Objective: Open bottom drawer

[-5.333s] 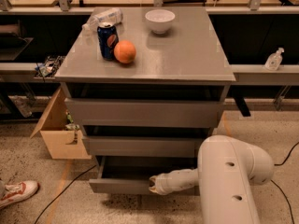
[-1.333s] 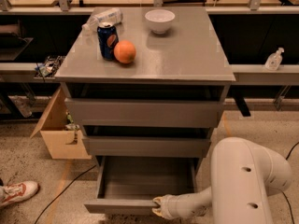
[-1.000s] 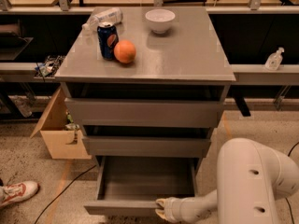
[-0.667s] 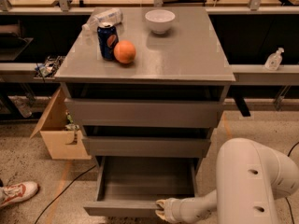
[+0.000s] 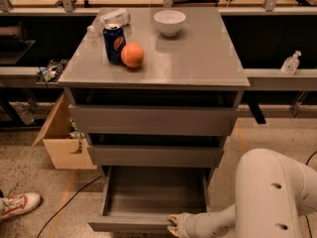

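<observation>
The bottom drawer (image 5: 148, 197) of the grey cabinet is pulled far out, and its shallow grey box interior is bare. Its flat front (image 5: 124, 225) lies near the lower edge of the camera view. My gripper (image 5: 173, 224) is at the right part of that front's top edge, at the end of my white arm (image 5: 270, 197), which comes in from the lower right. The two drawers above, the mid-sized one (image 5: 154, 155) and the tall one (image 5: 153, 120), are shut.
On the cabinet top stand a blue can (image 5: 114, 42), an orange (image 5: 132, 55), a white bowl (image 5: 169, 22) and a lying plastic bottle (image 5: 110, 19). An open cardboard box (image 5: 62, 140) sits on the floor at the left. A person's shoe (image 5: 17, 204) is at the lower left.
Over the last five seconds the bottom drawer has slid out from slightly open to far out, with my gripper moving toward the camera with its front. In the last second my arm moved slightly to the right and toward the camera.
</observation>
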